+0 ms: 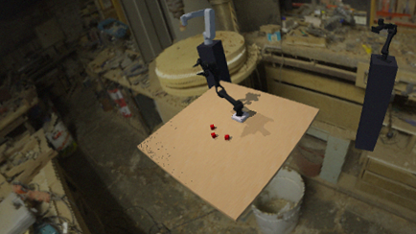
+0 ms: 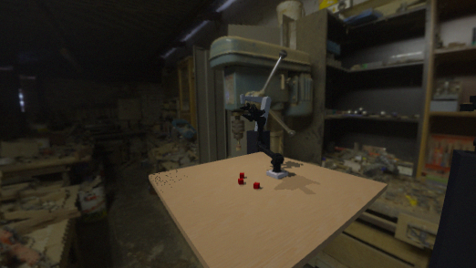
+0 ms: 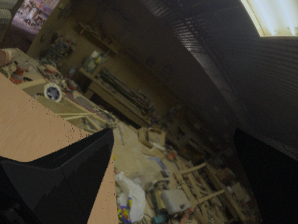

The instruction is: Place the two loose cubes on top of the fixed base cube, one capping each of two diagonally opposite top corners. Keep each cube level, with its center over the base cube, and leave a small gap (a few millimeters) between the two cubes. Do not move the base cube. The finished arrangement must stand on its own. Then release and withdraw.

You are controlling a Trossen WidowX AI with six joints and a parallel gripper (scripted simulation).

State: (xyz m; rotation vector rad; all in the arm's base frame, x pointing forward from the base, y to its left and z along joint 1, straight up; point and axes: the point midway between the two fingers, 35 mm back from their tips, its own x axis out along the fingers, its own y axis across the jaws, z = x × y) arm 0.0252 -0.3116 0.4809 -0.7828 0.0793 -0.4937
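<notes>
Three small red cubes lie apart on the wooden table top (image 1: 234, 180) (image 2: 237, 219). One cube (image 1: 212, 127) (image 2: 242, 175) is farthest back, a second cube (image 1: 213, 135) (image 2: 241, 181) is just in front of it, and a third cube (image 1: 227, 137) (image 2: 256, 185) is to the right and nearer the front. Nothing is stacked. They look alike, so I cannot tell which is the fixed base. My gripper (image 1: 198, 69) (image 2: 238, 113) (image 3: 176, 135) is open and empty, raised high above the table behind the cubes. No cube shows in the wrist view.
My arm's white base plate (image 1: 240, 117) (image 2: 277, 174) stands on the table, to the right of and behind the cubes. A grey arm (image 1: 209, 23) on a dark pillar (image 1: 213, 57) is behind the table. Another black arm (image 1: 387, 39) stands on a tall pillar (image 1: 375, 101) at the right.
</notes>
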